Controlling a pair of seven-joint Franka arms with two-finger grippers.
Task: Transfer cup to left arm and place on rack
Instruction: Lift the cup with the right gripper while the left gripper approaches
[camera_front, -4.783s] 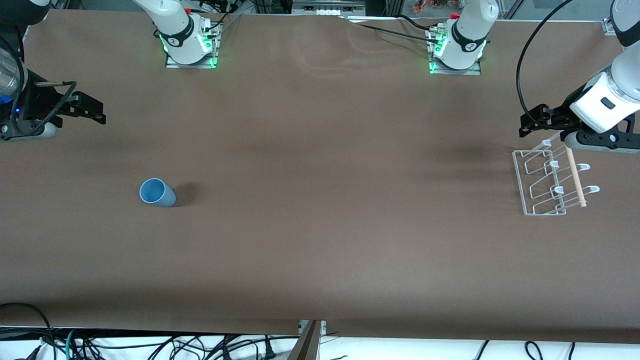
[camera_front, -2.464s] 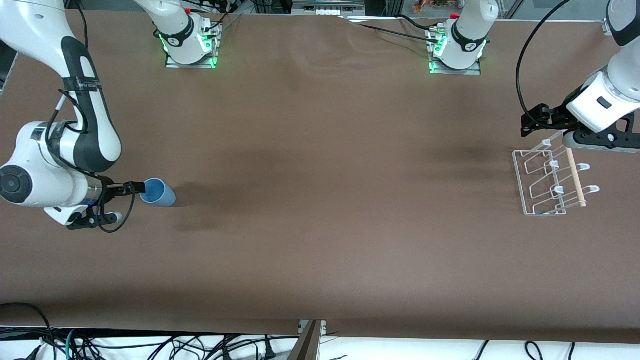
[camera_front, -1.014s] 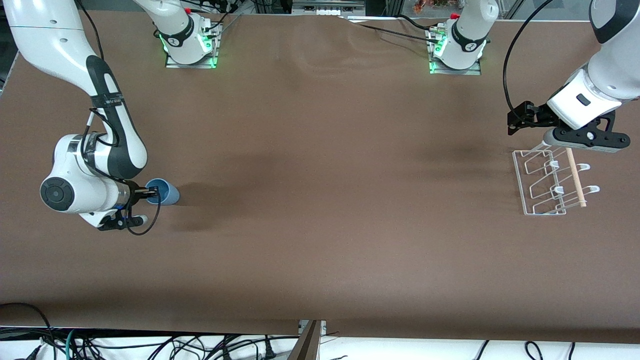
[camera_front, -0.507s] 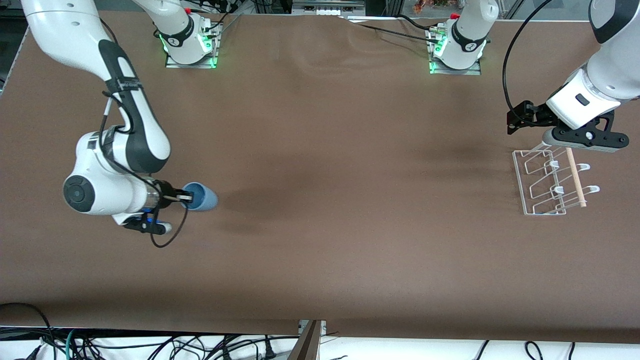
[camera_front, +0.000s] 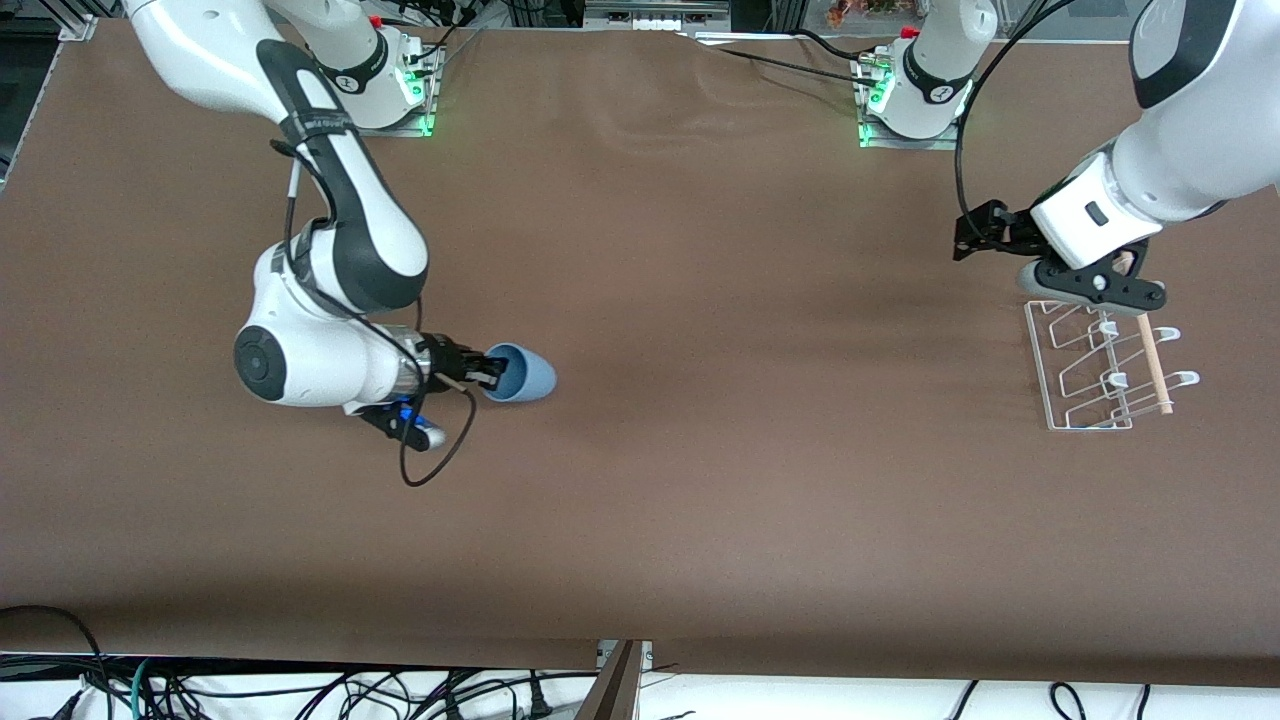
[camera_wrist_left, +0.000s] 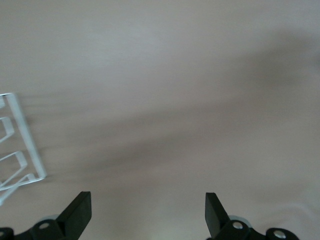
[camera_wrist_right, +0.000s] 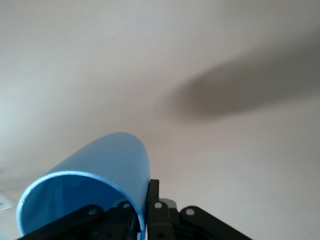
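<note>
While the counter (camera_front: 700, 500) spreads as one wide sheet of matte brown covering, faintly rippled toward the edge where the arm bases stand, its only other marks are soft shadows under the arms. No brand, label or writing can be read on anything.

Both arms are smooth white shells with black joint sections. The right arm (camera_front: 340, 230) reaches from its base down over the middle of the counter, toward its own end, with a black cable looping below the wrist. The left arm (camera_front: 1170, 150) bends in from the counter's edge at its own end, ending in a white boxy hand.

At the left arm's end of the counter sits the rack (camera_front: 1100, 370), thin white wire bent into upright loops with white-tipped prongs, and a pale round wooden dowel (camera_front: 1153, 370) lying across it.

The cup (camera_front: 520, 374) is a plain light-blue plastic tumbler, matte and slightly tapered, without a handle. It is held tipped on its side above the counter, well apart from the rack.

The right gripper (camera_front: 488, 370), black and slim, is clamped on the cup's rim, one finger inside the mouth. The left gripper (camera_front: 978, 232) has short black fingers spread wide with nothing between them, and it hangs over the counter just beside the rack.
</note>
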